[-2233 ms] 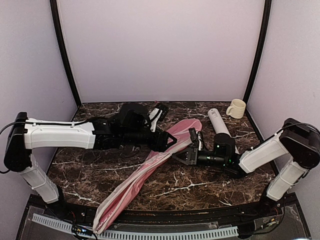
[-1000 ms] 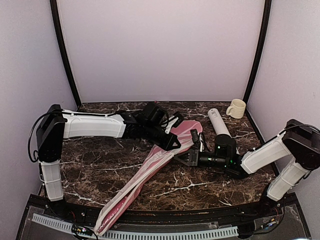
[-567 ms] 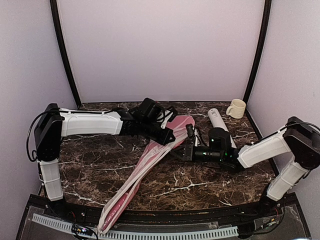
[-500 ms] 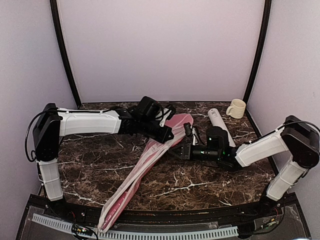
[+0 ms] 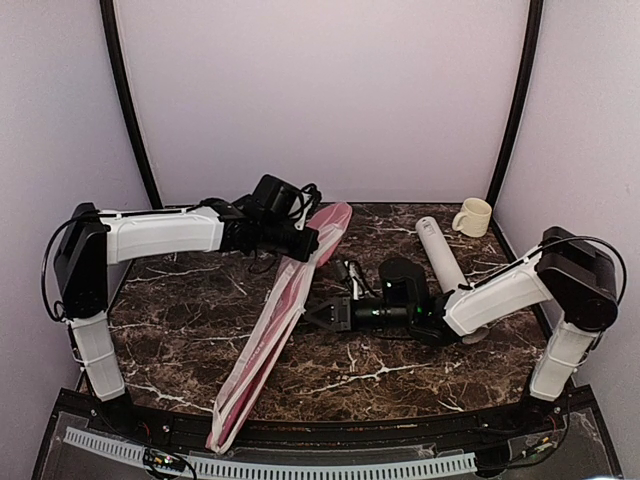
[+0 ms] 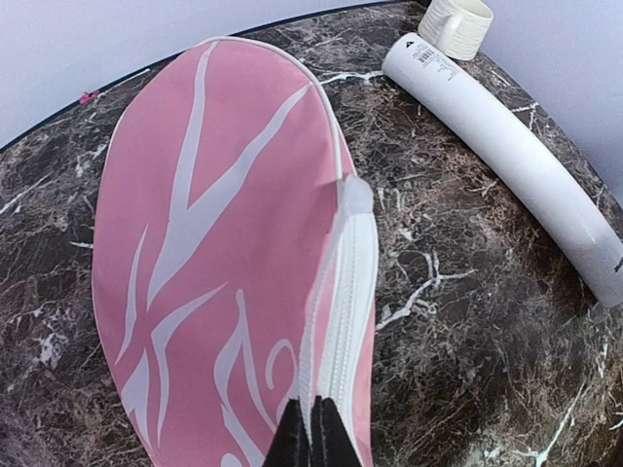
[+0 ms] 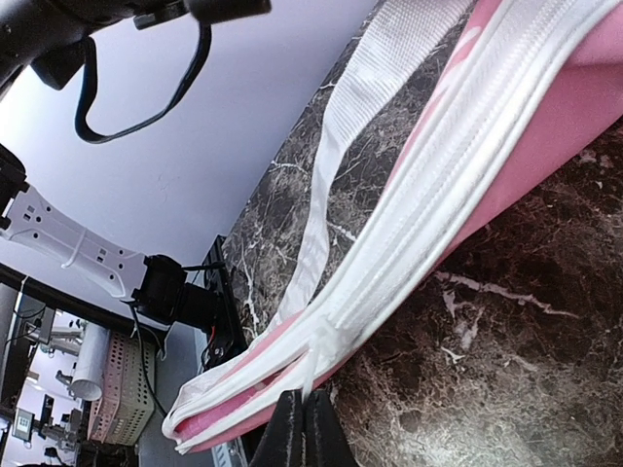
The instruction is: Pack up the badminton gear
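Zipping step, I judge. Left claw (image 6: 311,440), right claw (image 7: 300,425) both closed, pinching cover (image 6: 214,243) zip edge. Next: I pull slider along, holding cover taut.

A cream mug (image 5: 472,216) is standing upright in the far right corner of the table (image 5: 180,325), its handle pointing left toward the table's middle. The table is showing a dark brown marbled top veined with white, and pale lilac walls (image 5: 320,100) are closing it in on three sides, with two black posts (image 5: 128,110) rising at the back corners. A white slotted strip (image 5: 330,468) is running along the near edge.
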You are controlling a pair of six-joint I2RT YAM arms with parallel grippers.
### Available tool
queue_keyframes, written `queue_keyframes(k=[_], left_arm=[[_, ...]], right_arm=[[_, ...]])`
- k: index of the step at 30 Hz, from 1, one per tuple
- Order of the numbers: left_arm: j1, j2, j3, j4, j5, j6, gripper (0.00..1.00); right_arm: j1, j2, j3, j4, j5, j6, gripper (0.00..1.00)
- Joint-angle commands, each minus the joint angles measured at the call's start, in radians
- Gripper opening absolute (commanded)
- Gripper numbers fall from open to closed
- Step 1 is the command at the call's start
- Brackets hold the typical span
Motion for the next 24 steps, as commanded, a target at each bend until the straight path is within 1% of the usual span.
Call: queue_keyframes(k=[1,8,13,24], left_arm=[[0.076,-0.095,-0.013,0.039,-0.129,0.021,0.0],[0.146,-0.095,-0.007,0.039,-0.158,0.025,0.0],[0.169,-0.069,0.015,0.018,-0.221,0.06,0.0],[0.342,-0.105,-0.107,0.038,-0.221,0.038,0.0]], right_arm=[[0.05,-0.013,0.029,-0.04,-0.107,-0.021,0.0],[0.087,-0.031,0.091,-0.202,-0.123,-0.101,0.0],[0.109,-0.031,0.118,-0.257,-0.14,-0.115,0.0],[0.187,-0.128,0.078,-0.534,-0.158,-0.197,0.0]])
